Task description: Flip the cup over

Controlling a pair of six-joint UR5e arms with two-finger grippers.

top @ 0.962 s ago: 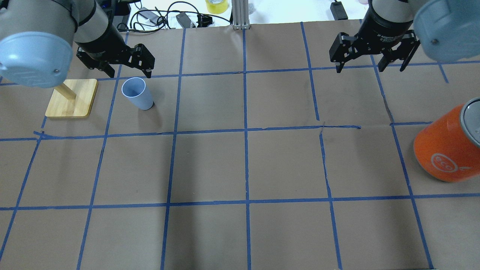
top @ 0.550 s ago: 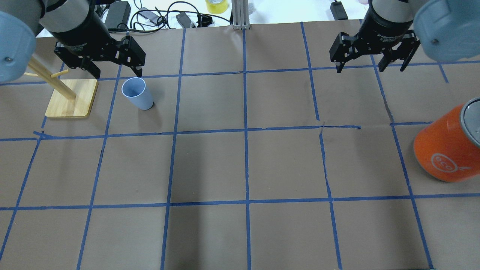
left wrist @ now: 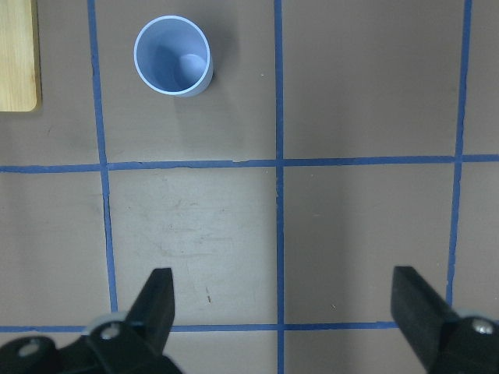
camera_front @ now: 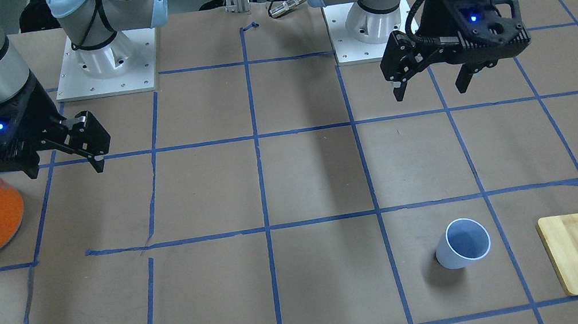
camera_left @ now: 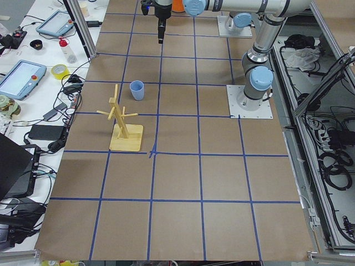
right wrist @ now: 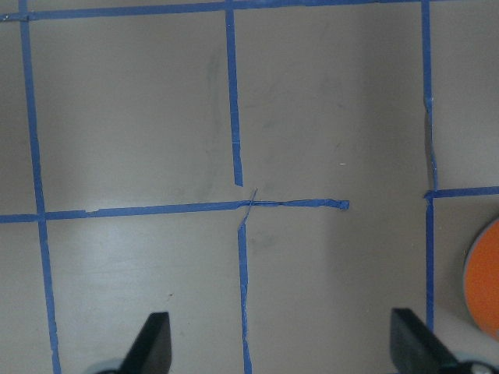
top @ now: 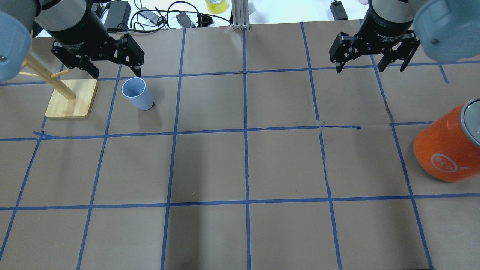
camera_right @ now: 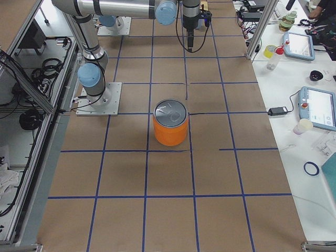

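Left tool (top: 115, 71): wide open, empty, hovering near the cup (top: 137, 93), not touching. Right tool (top: 369, 68): wide open, empty. One cup, upright on the surface (top: 243, 165), beside one wooden stand (top: 71, 98). One orange can (top: 444, 150).

Holds the left gripper (top: 116, 73) raised above the table (top: 285, 165), wrist turned straight down, jaws spread wide. Holds the right gripper (top: 365, 68) at a similar height toward the other side, also pointing down, jaws equally wide apart. Reaches both arms out from the bases, with the two grippers well apart.
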